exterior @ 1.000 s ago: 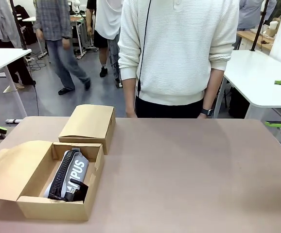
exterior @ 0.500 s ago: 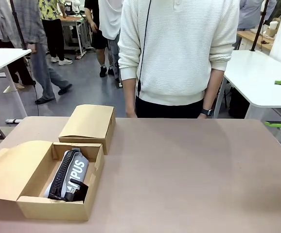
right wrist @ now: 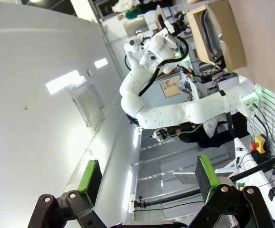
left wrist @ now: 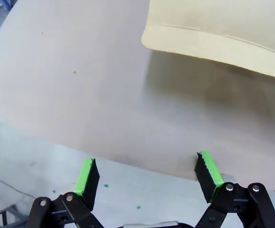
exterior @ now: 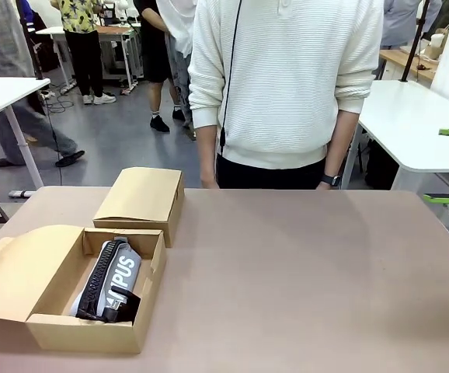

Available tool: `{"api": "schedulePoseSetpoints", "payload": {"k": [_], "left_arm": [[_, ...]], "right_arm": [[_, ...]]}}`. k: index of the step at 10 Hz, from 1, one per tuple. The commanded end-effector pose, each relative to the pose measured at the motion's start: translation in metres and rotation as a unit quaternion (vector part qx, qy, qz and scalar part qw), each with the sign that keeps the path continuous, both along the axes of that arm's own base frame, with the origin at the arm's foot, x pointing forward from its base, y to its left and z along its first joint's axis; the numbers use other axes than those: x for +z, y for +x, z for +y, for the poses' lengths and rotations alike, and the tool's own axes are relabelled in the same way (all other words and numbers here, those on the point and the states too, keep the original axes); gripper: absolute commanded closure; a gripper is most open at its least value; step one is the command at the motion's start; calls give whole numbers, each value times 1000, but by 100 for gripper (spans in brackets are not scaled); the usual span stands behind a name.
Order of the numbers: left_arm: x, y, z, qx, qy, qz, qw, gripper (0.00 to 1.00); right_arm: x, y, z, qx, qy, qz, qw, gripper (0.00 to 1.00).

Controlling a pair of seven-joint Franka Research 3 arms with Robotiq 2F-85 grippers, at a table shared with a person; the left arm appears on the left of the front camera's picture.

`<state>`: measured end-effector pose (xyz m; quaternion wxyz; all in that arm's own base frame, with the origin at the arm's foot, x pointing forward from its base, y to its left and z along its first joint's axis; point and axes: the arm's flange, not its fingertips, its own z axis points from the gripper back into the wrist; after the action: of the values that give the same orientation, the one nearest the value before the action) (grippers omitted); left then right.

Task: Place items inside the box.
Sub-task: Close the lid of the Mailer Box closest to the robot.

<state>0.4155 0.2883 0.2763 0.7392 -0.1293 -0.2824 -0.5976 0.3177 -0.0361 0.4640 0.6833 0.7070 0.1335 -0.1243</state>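
Note:
The box [exterior: 85, 334] stands open at the table's front left, its flap lid [exterior: 22, 272] folded out to the left. Inside lies the grey "CAMPUS" pouch [exterior: 117, 273], and the black stapler [exterior: 125, 307] rests at its near end. In the left wrist view my left gripper [left wrist: 148, 175] hangs open and empty over the table's edge, with the box's flap [left wrist: 213, 33] ahead of it. My right gripper [exterior: 444, 166] stands open and empty at the table's far right edge. The right wrist view shows the right gripper [right wrist: 148, 176] open, with the box [right wrist: 220, 35] far off.
A narrower closed cardboard box [exterior: 140, 200] sits just behind the open one. A person in a white sweater [exterior: 287, 85] stands at the far side, arms down. The left arm [right wrist: 175, 111] shows across the room in the right wrist view. Bare tabletop [exterior: 302, 280] fills the middle and right.
My left gripper has drawn back out past the front view's left edge. The box, its contents and the right gripper have not moved. People in the background walked on.

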Motion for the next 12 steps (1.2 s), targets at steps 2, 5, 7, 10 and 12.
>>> {"api": "schedulePoseSetpoints", "payload": {"k": [2,5,7,10,12], "left_arm": [[-25,7,1,11,49,21,999,0],[-24,6,0,-6,7,29,1000,0],[-26,5,-17,-41,-32,27,998,0],[-27,4,-46,-80,-55,26,995,0],[-19,2,-56,-94,-82,15,992,0]], "right_arm": [[2,-2,-2,3,2,-2,1000,0],[2,-2,-2,3,2,-2,1000,0],[2,-2,-2,3,2,-2,1000,0],[2,-2,-2,3,2,-2,1000,0],[2,-2,-2,3,2,-2,1000,0]]}}
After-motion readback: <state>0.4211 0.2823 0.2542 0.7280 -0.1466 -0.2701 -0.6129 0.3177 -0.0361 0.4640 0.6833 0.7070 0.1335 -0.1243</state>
